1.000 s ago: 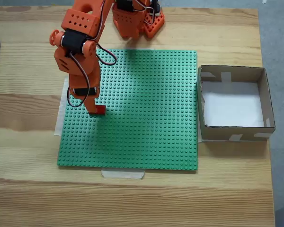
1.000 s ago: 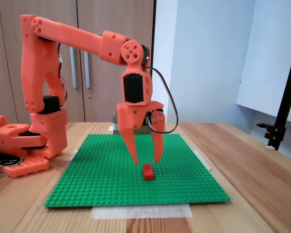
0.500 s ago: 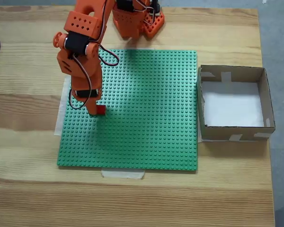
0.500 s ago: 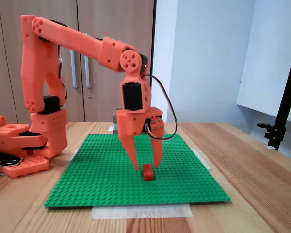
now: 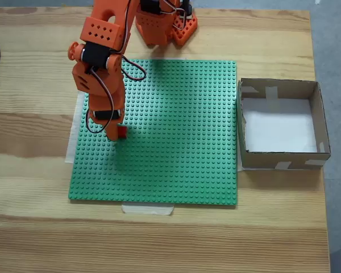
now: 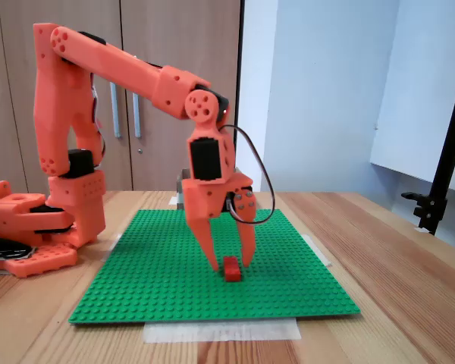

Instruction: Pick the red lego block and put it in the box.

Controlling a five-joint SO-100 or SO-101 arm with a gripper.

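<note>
The red lego block [image 5: 122,131] sits on the left part of the green baseplate [image 5: 176,136]; the side fixed view shows the red lego block [image 6: 231,268] near the plate's front. My orange gripper [image 6: 231,262] is open and points down, its two fingertips low on either side of the block's rear end, with a small gap to each side. From above, the gripper [image 5: 115,134] covers the block's left part. The box [image 5: 281,85], brown cardboard with a white bottom, stands empty just right of the baseplate.
The arm's orange base [image 5: 165,23] sits at the table's far edge, behind the baseplate. Pale tape [image 5: 148,209] holds the plate to the wooden table. A black stand [image 6: 440,174] rises at the right of the side view.
The gripper has come down from above the block until its open fingers straddle it. The block has not moved.
</note>
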